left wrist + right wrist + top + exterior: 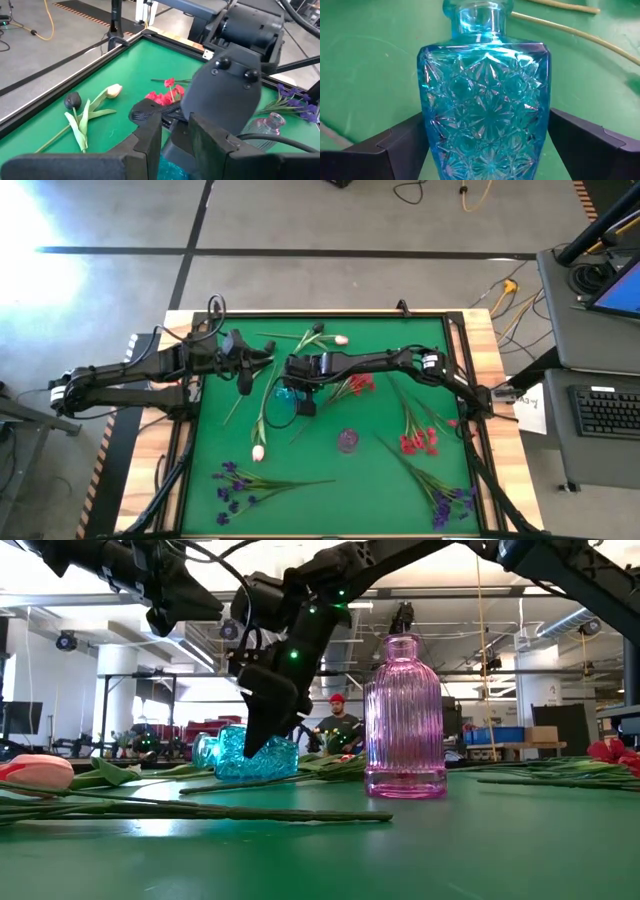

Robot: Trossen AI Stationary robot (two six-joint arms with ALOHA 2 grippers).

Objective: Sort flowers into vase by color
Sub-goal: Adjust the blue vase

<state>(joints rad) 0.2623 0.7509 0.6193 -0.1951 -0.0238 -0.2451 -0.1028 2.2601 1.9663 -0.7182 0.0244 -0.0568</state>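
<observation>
While the flowers (262,426) are lying scattered over the green counter (330,490), purple ones near the front corners, red ones toward the right and tulips at left and back, the blue vase (485,115) is lying on its side near the middle, largely hidden from above by the right gripper (296,394). That gripper's jaws are standing wide open on either side of the blue vase, now closing, beside an upright pink vase (404,720). The left gripper (245,380) is hovering just beside, its jaws nearly closed around nothing visible.
</observation>
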